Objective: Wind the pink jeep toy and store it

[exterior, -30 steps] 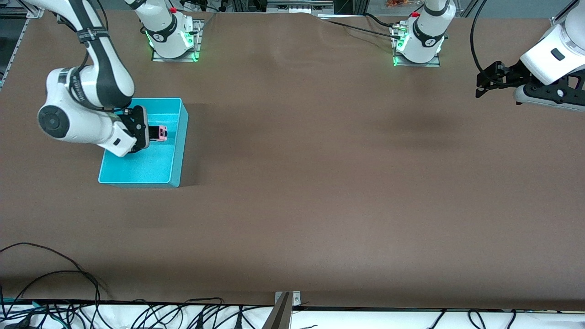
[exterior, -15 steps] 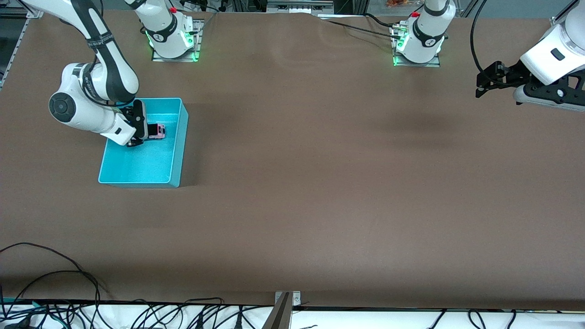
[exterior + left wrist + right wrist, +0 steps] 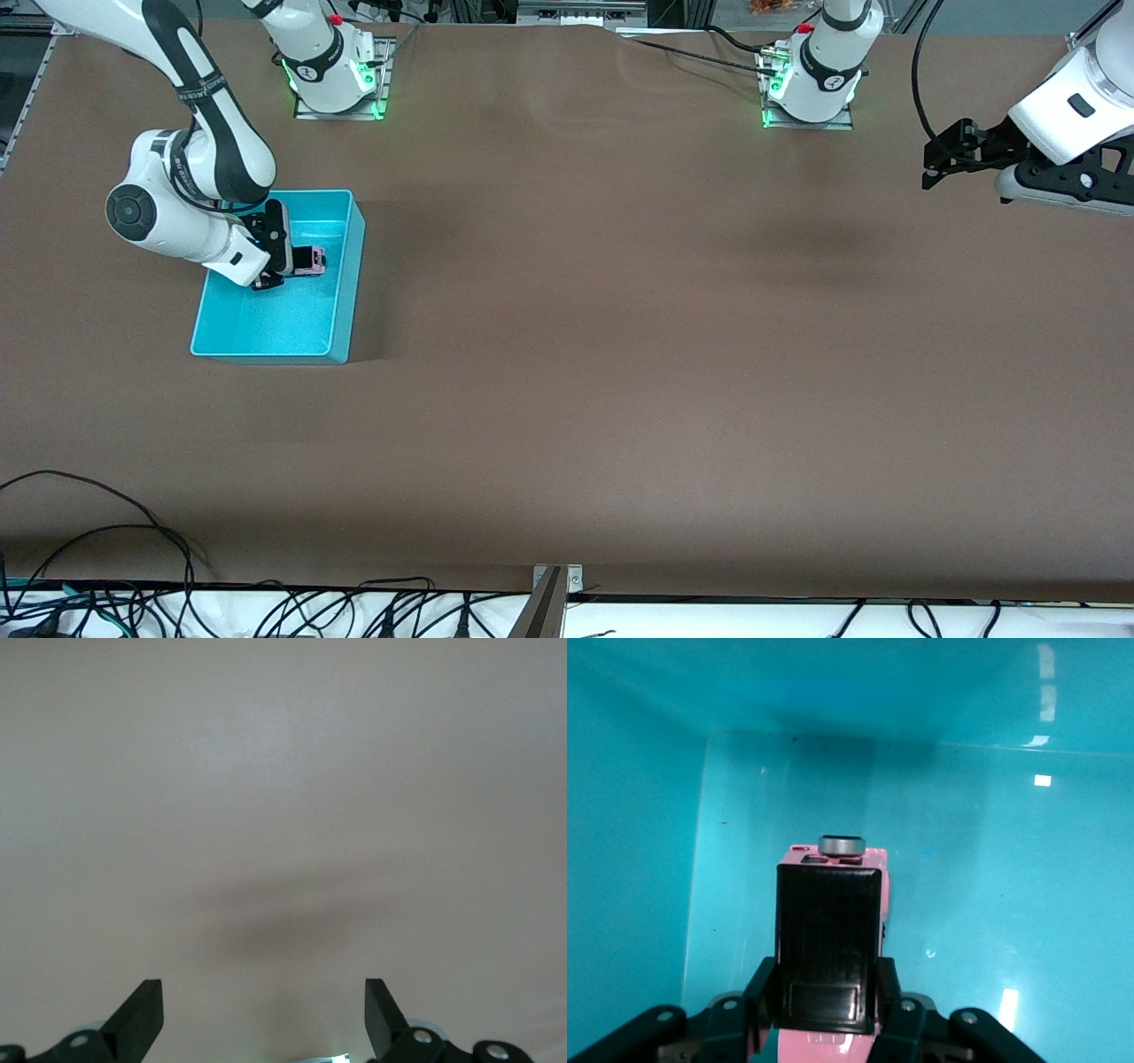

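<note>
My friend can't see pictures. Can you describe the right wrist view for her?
The right gripper holds a pink jeep with a black roof, low inside a turquoise bin. A spare wheel shows at the jeep's far end, and light glints off the bin's shiny floor.

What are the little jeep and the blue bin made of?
The jeep looks like hard plastic: pink body, ribbed black roof, with a shiny, metal-looking ring at one end. The bin looks like smooth glossy plastic, since bright lights mirror off its floor. Neither can be told for certain by sight.
</note>
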